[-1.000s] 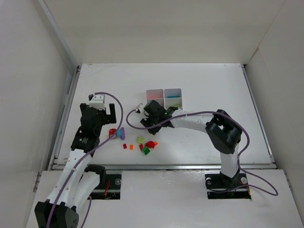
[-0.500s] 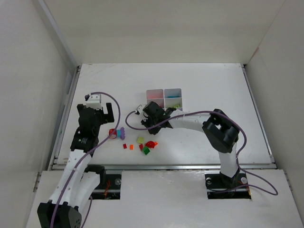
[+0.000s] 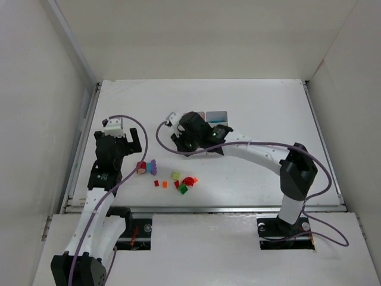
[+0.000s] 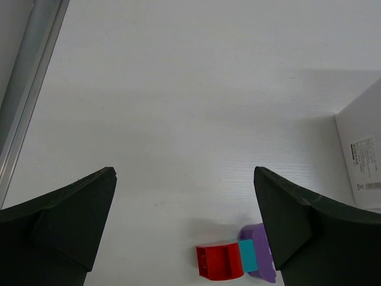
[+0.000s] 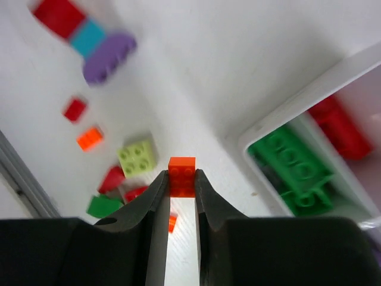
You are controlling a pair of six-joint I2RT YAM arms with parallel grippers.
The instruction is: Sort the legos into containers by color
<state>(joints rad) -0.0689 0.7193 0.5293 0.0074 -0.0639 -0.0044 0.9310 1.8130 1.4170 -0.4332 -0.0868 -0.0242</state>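
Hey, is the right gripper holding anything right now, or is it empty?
Holding something: the right gripper is shut on a small orange brick, pinched between its two fingertips.

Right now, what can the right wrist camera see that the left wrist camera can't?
Only the right wrist camera shows the right claw pinching an orange brick. It also shows the green bricks and a red brick inside the tray, plus a loose yellow-green brick. Only the left wrist camera shows the wide-open left claw. Both show the red, light-blue and purple bricks lying in a row.
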